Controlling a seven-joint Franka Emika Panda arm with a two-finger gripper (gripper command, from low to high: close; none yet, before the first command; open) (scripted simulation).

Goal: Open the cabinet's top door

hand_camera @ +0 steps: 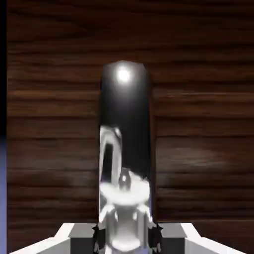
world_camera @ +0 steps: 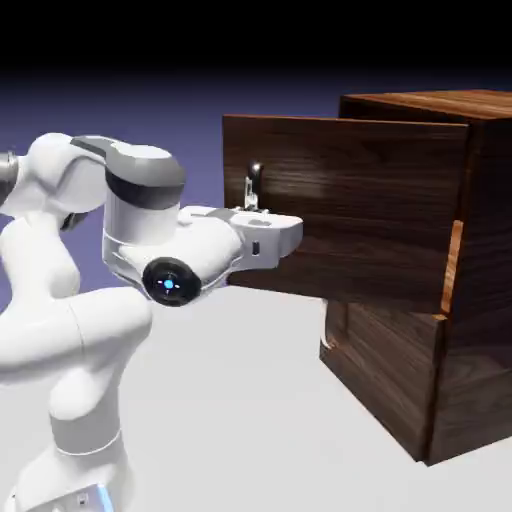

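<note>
The dark walnut cabinet [world_camera: 470, 300] stands at the right of the exterior view. Its top door [world_camera: 360, 210] is swung well out from the cabinet front toward the left, with a bright gap showing at its hinge side. A small curved silver handle [world_camera: 253, 185] sits near the door's free left edge. My gripper [world_camera: 252, 205] is shut on that handle from in front. In the hand view the glossy handle [hand_camera: 125, 124] rises between my gripper's [hand_camera: 126, 233] fingers, against the door's wood grain [hand_camera: 198, 124]. The handle largely hides the fingertips.
The matching lower panel [world_camera: 385, 370] lies flush with the cabinet front below the open door. The white arm's elbow and forearm [world_camera: 150, 220] stretch in from the left at handle height. Pale table surface [world_camera: 260, 400] lies beneath.
</note>
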